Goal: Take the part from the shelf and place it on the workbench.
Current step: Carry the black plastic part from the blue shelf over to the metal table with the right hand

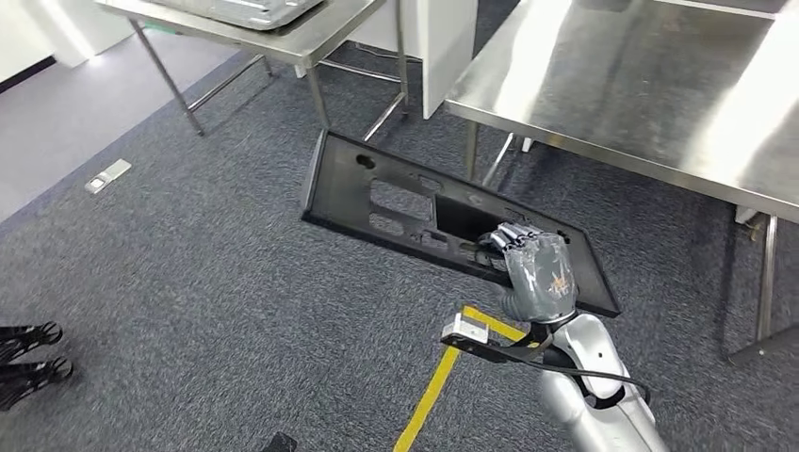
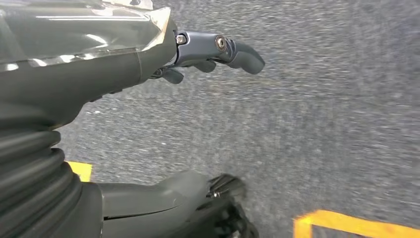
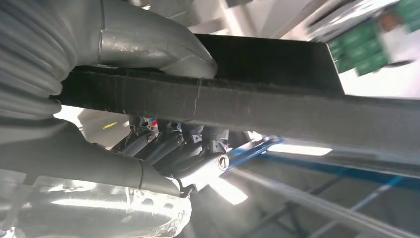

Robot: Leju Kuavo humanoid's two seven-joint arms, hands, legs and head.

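A long flat black plastic panel (image 1: 396,202) with cut-outs hangs tilted above the grey carpet. My right hand (image 1: 535,268) grips it near its right end, thumb over the edge. In the right wrist view the panel's edge (image 3: 277,106) runs across between my thumb (image 3: 148,47) and the darker fingers (image 3: 168,146). The steel workbench (image 1: 641,85) stands at the upper right, its near edge just beyond the panel. My left hand (image 2: 198,54) hangs over the carpet, fingers loosely curled and holding nothing.
A second steel table (image 1: 283,28) with a tray stands at the upper left. Yellow floor tape (image 1: 443,377) runs under my right arm. A small grey floor plate (image 1: 106,176) lies at left. The workbench's leg (image 1: 765,282) stands at the right.
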